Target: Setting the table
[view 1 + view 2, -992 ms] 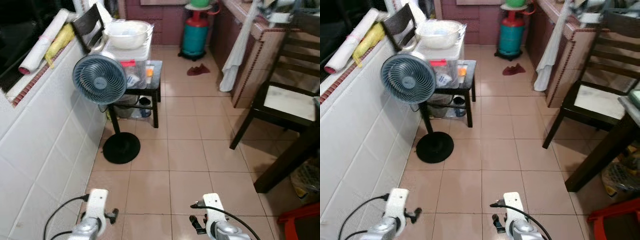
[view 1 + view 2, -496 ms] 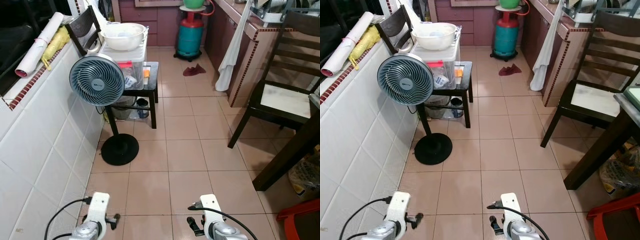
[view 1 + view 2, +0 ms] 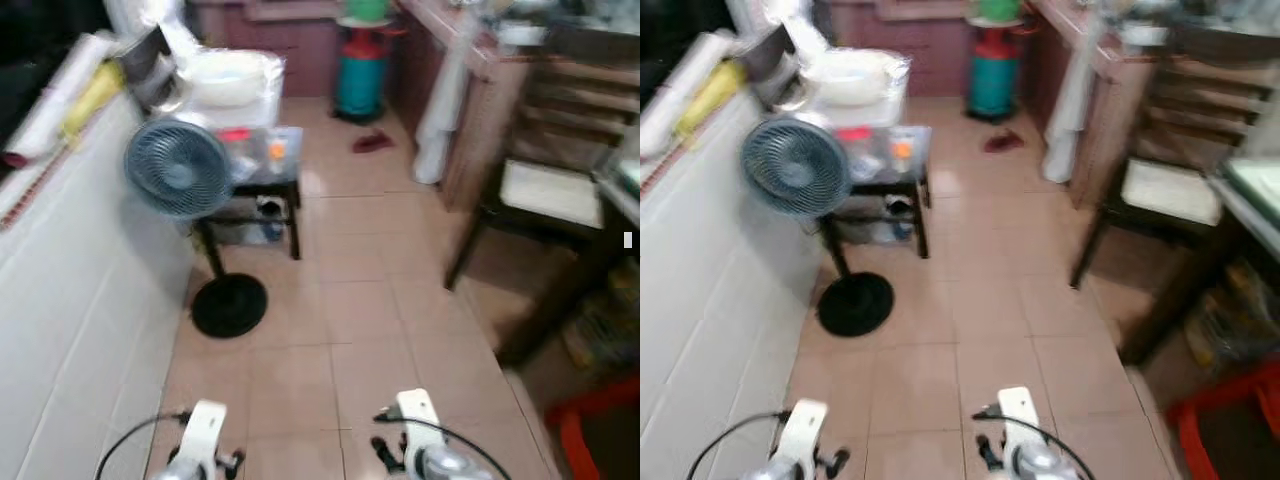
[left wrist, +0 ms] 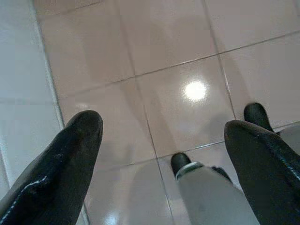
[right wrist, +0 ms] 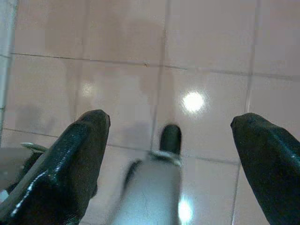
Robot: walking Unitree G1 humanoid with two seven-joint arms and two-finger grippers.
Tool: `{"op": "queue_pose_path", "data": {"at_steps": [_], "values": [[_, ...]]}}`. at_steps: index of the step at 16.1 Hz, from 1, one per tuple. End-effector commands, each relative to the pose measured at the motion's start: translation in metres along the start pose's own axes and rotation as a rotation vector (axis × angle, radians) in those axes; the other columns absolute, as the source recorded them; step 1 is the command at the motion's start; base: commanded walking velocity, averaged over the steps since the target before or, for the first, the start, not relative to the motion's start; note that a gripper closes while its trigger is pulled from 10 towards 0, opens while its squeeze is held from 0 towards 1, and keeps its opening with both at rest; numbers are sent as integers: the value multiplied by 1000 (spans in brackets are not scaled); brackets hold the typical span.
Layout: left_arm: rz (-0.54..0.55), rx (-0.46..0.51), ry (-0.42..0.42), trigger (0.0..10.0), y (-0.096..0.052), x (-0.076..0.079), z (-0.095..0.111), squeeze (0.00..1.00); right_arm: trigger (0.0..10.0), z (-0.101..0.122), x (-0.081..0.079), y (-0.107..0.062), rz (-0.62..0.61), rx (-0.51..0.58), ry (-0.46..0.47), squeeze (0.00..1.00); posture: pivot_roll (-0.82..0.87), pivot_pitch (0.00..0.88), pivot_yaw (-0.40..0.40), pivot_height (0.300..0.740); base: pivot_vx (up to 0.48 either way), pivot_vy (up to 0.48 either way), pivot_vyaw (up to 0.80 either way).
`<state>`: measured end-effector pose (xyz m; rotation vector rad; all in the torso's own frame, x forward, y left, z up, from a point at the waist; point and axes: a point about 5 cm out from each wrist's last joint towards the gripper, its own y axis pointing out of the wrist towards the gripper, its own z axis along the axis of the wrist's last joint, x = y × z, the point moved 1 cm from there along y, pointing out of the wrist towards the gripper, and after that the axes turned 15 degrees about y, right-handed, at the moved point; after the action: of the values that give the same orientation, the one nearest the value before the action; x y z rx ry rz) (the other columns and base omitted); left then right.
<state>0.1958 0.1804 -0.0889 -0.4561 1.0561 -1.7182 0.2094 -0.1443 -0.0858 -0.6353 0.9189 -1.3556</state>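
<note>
The dining table (image 3: 1252, 192) with a dark leg stands at the right edge, and a dark wooden chair (image 3: 541, 190) with a pale seat sits beside it. My left arm (image 3: 205, 440) and right arm (image 3: 418, 436) hang low at the bottom of the eye views. In the left wrist view, my left gripper (image 4: 161, 126) is open over pink floor tiles, holding nothing. The right gripper (image 5: 171, 123) is open too, also above bare tiles. A white bowl (image 3: 225, 75) rests on a plastic box at the far left.
A standing fan (image 3: 180, 170) and a dark chair line the white tiled wall on the left. A teal gas cylinder (image 3: 358, 85) stands at the far end, with a red rag (image 3: 370, 143) on the floor. A red stool (image 3: 590, 430) sits bottom right.
The whole picture has shifted and gone blurred, so the camera has moved. Both arms hang in the same place at the bottom.
</note>
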Motion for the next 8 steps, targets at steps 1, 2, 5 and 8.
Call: {"op": "queue_pose_path", "data": {"at_steps": [1, 2, 5, 8], "values": [[3, 0, 15, 10000, 0, -1, 2, 0, 10000, 2, 0, 0, -1, 3, -6, 0, -26, 0, 52, 740, 0, 0, -750], [2, -2, 15, 10000, 1, 0, 2, 0, 10000, 2, 0, 0, -2, 4, -5, 0, -26, 0, 52, 740, 0, 0, -756], [-2, -6, 20, 10000, 1, 2, 2, 0, 10000, 3, 1, 0, -4, 6, -5, 0, -34, 0, 55, 740, 0, 0, -754], [-6, -10, 22, 10000, 2, 6, 2, 0, 10000, 4, 1, 0, -6, 8, -4, 0, -36, 0, 56, 740, 0, 0, -756]]}}
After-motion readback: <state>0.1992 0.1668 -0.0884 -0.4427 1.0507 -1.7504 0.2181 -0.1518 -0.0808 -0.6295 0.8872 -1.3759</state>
